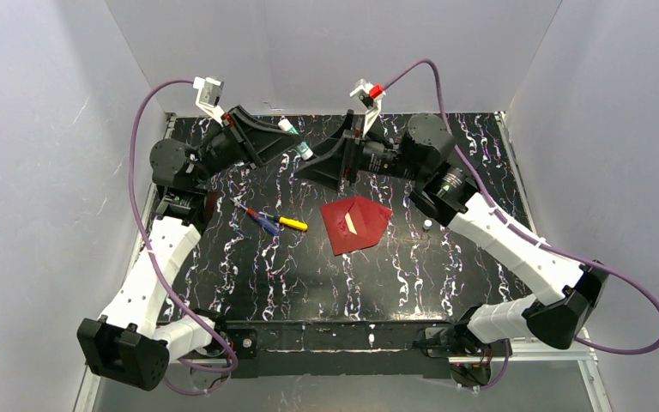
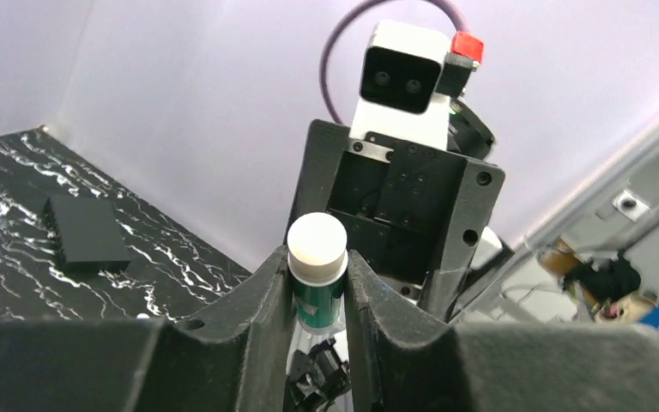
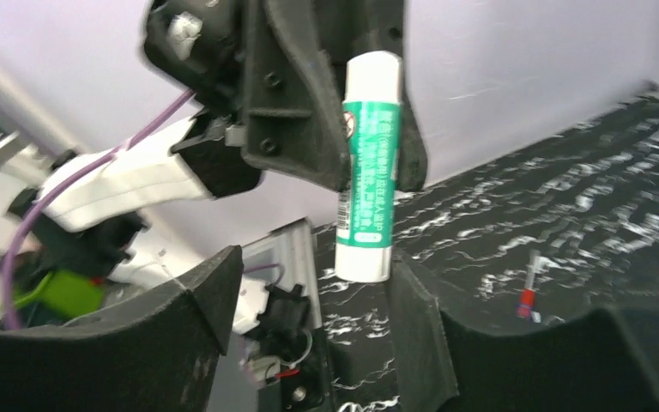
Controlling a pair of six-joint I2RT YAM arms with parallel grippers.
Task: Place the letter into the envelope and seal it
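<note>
a: left claw state?
b: left gripper [image 2: 317,262] is clamped on a glue stick [image 3: 367,163], fingers [image 2: 266,292] tight on the green label on both sides, white cap poking out past the tips. it's held up off the table at the far side.
a: right?
b: right gripper [image 3: 313,275] is spread wide with nothing in its grip. the stick's lower end hangs between its fingertips [image 3: 214,283], closer to the one on the right of that wrist view. can't tell if it touches.
a: so the two claws face each other?
b: yes, tip to tip over the far middle of the marbled table [image 1: 309,283].
a: envelope?
b: dark red envelope [image 1: 369,215] lies flat near table centre, on the right arm's side, well apart from both grippers. five-cornered outline with the point toward the far right. can't tell if the flap is stuck down.
a: letter?
b: a thin pale strip [image 1: 352,225] shows on the envelope's face. can't tell if that's the letter.
a: other stuff?
b: a red-and-blue screwdriver [image 1: 262,220] and a yellow one [image 1: 293,224] lie just left of the envelope. a flat black rectangle [image 2: 86,232] sits on the table in the left wrist view.
</note>
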